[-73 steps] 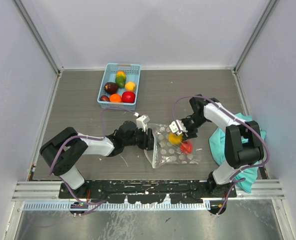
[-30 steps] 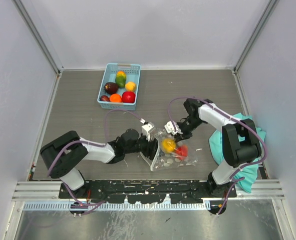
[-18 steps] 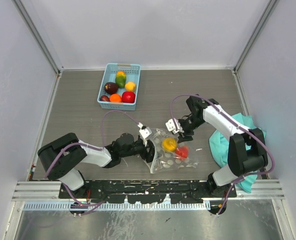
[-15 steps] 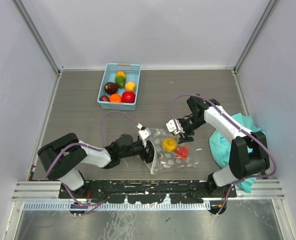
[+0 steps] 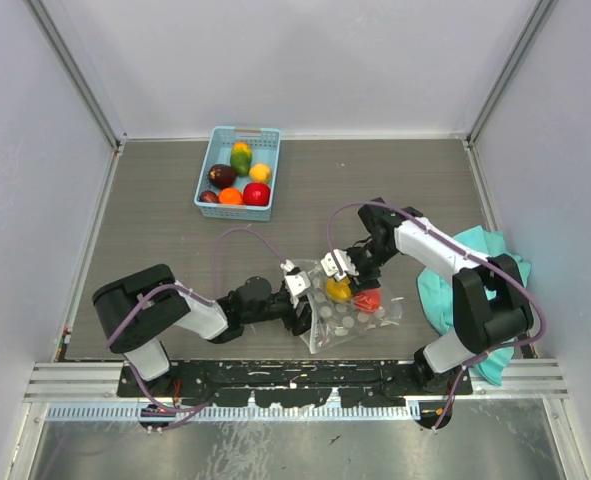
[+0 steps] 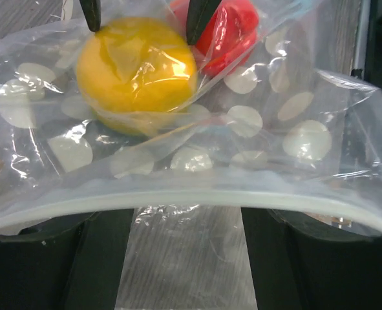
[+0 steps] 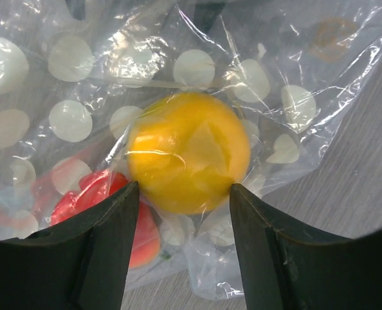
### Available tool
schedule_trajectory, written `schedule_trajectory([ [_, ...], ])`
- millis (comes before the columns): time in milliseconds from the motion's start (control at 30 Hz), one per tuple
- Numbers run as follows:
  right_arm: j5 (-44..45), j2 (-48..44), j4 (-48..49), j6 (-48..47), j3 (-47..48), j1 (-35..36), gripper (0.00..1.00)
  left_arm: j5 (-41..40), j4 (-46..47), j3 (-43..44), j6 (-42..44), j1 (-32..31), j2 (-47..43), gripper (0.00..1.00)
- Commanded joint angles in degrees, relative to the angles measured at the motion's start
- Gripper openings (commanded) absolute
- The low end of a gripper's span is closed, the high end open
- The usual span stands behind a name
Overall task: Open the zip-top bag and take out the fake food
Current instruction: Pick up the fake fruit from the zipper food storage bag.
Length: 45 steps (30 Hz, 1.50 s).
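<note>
The zip-top bag (image 5: 353,312), clear with white dots, lies on the table between both arms. Inside it sit pieces of the fake food, a yellow fruit (image 7: 187,152) and a red one (image 5: 369,298). My right gripper (image 7: 181,194) stands open over the bag, a fingertip on each side of the yellow fruit through the plastic. My left gripper (image 6: 187,216) is open at the bag's left edge, with the zip strip (image 6: 191,199) lying across above its fingers (image 6: 48,258) and bare table showing between them. From above, the left gripper (image 5: 300,300) and right gripper (image 5: 337,272) are close together.
A light blue basket (image 5: 215,150) with several more fruits stands at the back left. A teal cloth (image 5: 480,280) is bunched by the right arm's base. Grey walls close in the table on three sides.
My right gripper has opened and moved left onto the yellow fruit. The left arm has slid nearer the front edge, and the bag has shifted with it.
</note>
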Motion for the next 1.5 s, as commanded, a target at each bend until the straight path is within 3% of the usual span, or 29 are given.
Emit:
schedule_trajectory([
  [0,1.77,0.46,2.25,0.74,-1.92,0.77,0.61,-2.5,6.5,2.51,5.5,-0.83,2.44,0.67],
  [200,2.22,1.71,2.2,1.08,-2.27,1.08,0.52,-6.18,6.63,4.16,6.64,-1.06,3.92,0.7],
  [333,0.88,2.08,1.88,1.09,-2.32,1.46,0.47,-9.76,8.01,4.49,6.64,-1.49,4.59,0.77],
  [633,-1.35,4.78,-0.13,2.75,-0.32,3.36,0.15,-14.9,13.62,4.15,6.07,-4.36,7.48,0.9],
  [933,-4.37,5.01,-1.24,2.84,0.08,3.82,0.03,-24.11,17.73,4.01,3.39,-7.19,10.16,0.94],
  [1167,-5.56,4.84,-1.08,3.03,0.02,3.83,0.02,-27.46,19.93,4.47,0.46,-7.57,12.91,0.88],
  [1333,-4.93,5.11,-0.98,3.03,-0.18,3.82,0.01,-27.17,20.14,4.65,-0.53,-7.59,13.12,0.7],
  [1467,-4.11,4.7,-0.6,3.32,-0.24,3.67,0.01,-26.62,20.93,3.1,-1.67,-7.64,11.57,0.48],
])
